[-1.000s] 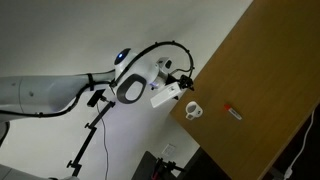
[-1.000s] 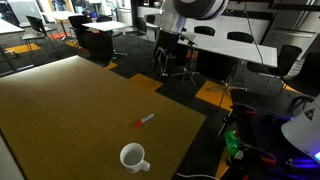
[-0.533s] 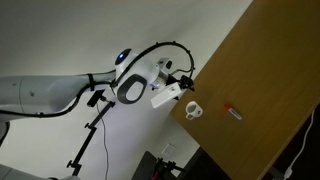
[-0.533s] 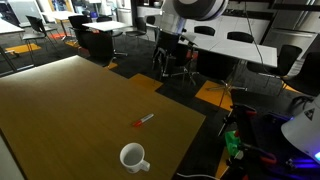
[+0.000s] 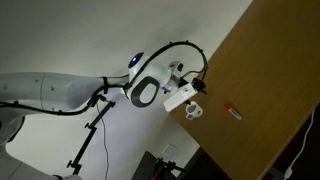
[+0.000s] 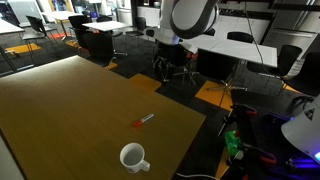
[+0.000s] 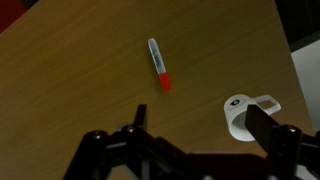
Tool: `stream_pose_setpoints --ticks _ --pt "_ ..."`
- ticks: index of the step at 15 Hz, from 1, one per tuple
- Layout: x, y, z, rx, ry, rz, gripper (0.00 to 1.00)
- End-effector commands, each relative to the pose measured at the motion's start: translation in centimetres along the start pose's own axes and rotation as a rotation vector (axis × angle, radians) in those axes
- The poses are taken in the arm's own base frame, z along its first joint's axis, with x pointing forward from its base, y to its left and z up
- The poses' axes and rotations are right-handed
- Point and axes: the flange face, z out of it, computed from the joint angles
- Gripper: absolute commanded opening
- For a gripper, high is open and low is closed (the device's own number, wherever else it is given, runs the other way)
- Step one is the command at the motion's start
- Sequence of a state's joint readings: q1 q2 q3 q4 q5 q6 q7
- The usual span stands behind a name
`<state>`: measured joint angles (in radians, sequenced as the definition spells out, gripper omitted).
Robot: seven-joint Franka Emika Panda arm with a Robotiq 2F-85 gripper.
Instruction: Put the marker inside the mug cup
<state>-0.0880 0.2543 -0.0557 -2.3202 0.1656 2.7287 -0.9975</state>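
Note:
The marker is a slim whitish stick with a red end, lying flat on the brown wooden table. It shows as a small red stick in both exterior views. The mug cup is small and white with a loop handle, standing upright a short way from the marker. My gripper hangs high above the table, open, with nothing between its dark fingers. In the wrist view the mug sits just beside the right finger. The arm reaches in from off the table's edge.
The table's edge runs close to the mug and marker, with a drop to the floor beyond. Office chairs and desks stand behind the table. A black stand rises next to the arm.
The arm and its wrist have shifted toward the table, closer to above the mug. The gripper stays open. Marker and mug have not moved.

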Motion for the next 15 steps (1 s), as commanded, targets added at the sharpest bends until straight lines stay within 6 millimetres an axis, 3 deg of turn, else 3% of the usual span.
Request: stream_pose_setpoints --ticks 1,11,15 --pt "0.9 1.8 2.7 -0.01 0.007 -0.028 1.0" --pt "2.2 2.6 11.4 0.054 -0.041 -0.23 1.0" --pt "2.7 3.4 14.0 0.038 -0.043 -0.239 1.0"
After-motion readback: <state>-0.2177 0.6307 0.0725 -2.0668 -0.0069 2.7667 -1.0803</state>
